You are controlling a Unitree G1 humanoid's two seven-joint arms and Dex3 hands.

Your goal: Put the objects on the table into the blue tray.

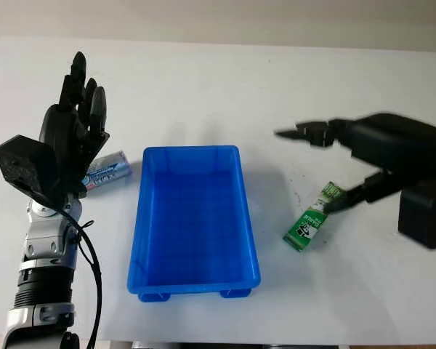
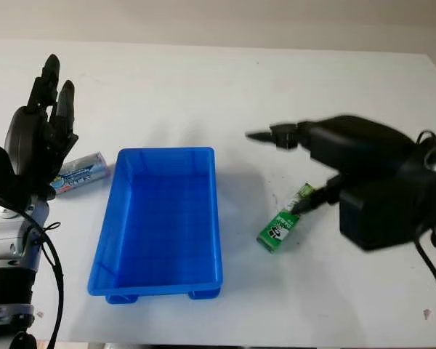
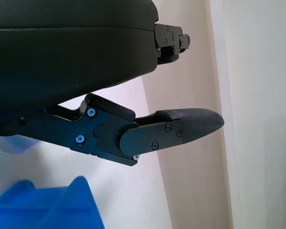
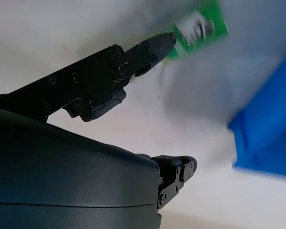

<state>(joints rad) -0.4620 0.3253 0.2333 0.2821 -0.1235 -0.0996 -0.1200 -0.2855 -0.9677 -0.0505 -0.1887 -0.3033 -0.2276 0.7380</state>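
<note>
A blue tray (image 1: 154, 287) stands in the middle of the white table and holds nothing. To its right lies a green packet (image 1: 310, 221), slanted. My right hand (image 1: 327, 171) hovers just over and to the right of the packet, open, with one fingertip (image 4: 163, 40) above the packet's upper end. Left of the tray lies a silver and blue tube (image 1: 109, 169), partly covered by my left hand (image 1: 80, 102), which is held level above it, open and holding nothing.
The table's front edge (image 1: 276, 342) runs close below the tray. Bare white tabletop stretches behind the tray and at the right front. A corner of the blue tray (image 3: 47, 205) sits to the right of my left hand.
</note>
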